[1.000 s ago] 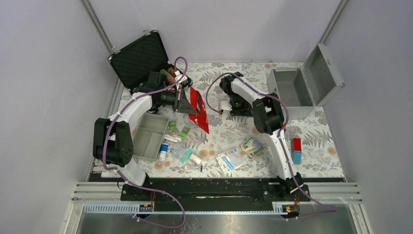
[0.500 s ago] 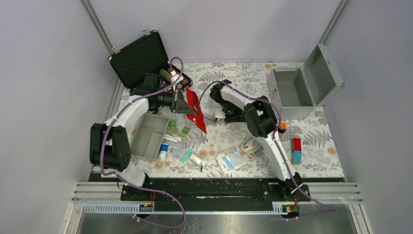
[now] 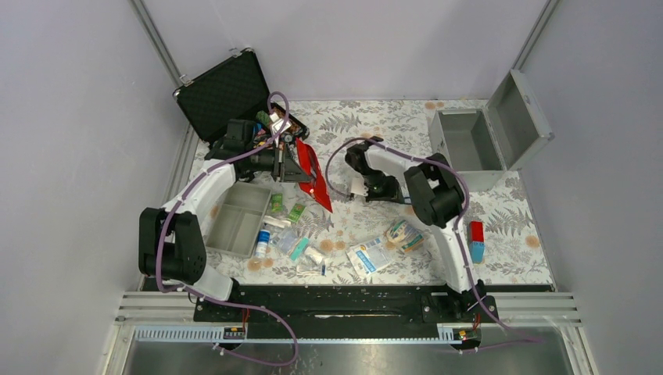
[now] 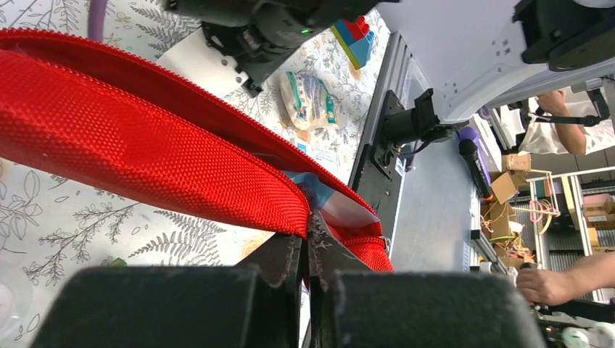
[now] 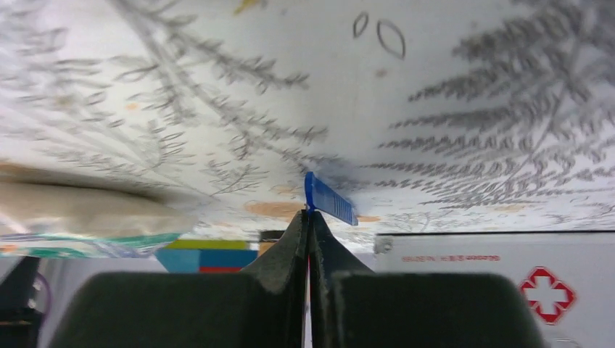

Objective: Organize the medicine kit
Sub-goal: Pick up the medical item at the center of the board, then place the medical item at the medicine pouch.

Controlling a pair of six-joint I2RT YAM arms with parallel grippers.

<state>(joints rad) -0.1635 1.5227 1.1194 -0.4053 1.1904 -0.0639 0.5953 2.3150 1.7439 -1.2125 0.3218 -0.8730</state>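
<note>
Claw (image 5: 308, 214), right, tight on comb-like strip (image 5: 331, 197)

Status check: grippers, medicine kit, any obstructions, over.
Left gripper shut on red pouch edge. Right gripper shut on small blue strip. Medicine kit lid open, looks empty. Loose packets mid-table, nothing seen blocking kit.

1. We see the medicine kit (image 3: 478, 181) as a silver-grey metal box, roughly cube-shaped, with flat walls, one marked with a red cross and lettering.
2. It stands upright on the table (image 3: 367, 117), at the far right corner, its base flat on the leaf-patterned cloth.
3. It is open: the hinged lid (image 3: 522, 116) is swung up along the box's right edge and leans outward to the right, its hollow inner face turned toward us.
4. From above we look straight into the box, onto smooth grey inner walls and floor.
</note>
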